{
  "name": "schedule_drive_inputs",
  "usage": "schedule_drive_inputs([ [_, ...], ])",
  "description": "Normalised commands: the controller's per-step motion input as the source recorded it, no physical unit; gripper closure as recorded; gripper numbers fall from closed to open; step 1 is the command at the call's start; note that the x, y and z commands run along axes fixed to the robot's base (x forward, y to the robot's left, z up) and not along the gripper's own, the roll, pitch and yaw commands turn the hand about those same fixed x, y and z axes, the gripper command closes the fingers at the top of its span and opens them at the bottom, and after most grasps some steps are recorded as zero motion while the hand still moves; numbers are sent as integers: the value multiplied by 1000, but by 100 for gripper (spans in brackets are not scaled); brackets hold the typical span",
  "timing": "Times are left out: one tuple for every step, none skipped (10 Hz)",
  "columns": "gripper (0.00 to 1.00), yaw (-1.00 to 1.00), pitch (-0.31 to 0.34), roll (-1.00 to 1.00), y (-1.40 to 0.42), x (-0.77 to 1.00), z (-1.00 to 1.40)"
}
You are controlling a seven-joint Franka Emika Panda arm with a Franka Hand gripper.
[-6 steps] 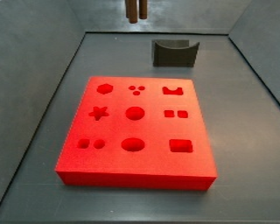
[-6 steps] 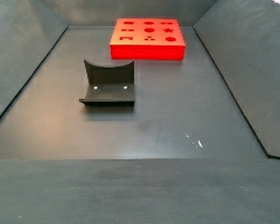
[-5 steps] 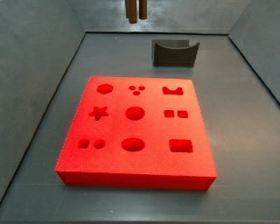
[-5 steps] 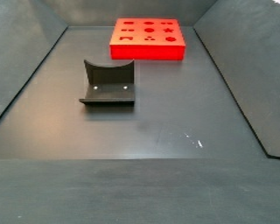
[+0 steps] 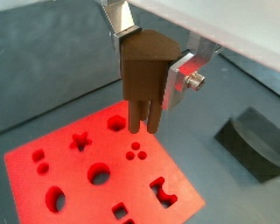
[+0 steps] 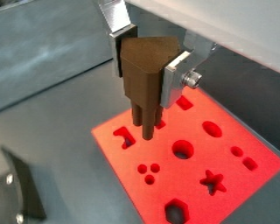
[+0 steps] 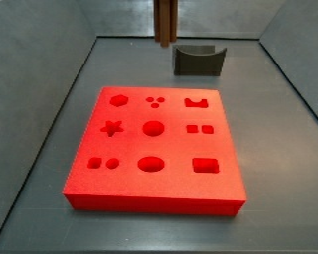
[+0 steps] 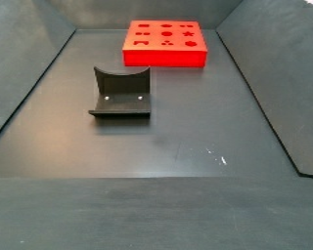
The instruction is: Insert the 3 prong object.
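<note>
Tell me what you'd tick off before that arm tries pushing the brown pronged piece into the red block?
1. Grip: ok. The gripper holds the 3 prong object between its silver fingers.
2. Prongs pointing down: ok, in both wrist views.
3. Matching three-dot cutout free: ok.
4. Prongs lined up over that cutout: not ok; the piece hangs high, beyond the red block, near the holder block.
5. Prong rotation matches the holes: cannot tell.
</note>
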Motion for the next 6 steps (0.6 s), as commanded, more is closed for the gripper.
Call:
schedule_drive_inputs([
  [100,757,0,0,271,-29,-674],
  [100,680,0,0,329,-83,-640],
  [100,671,0,26,303,-114,-626],
  [100,640,86,-13,114,-137,-577],
  [100,437,106,-74,0,-203,-477],
  [100,249,46,94,-320,-77,-380],
])
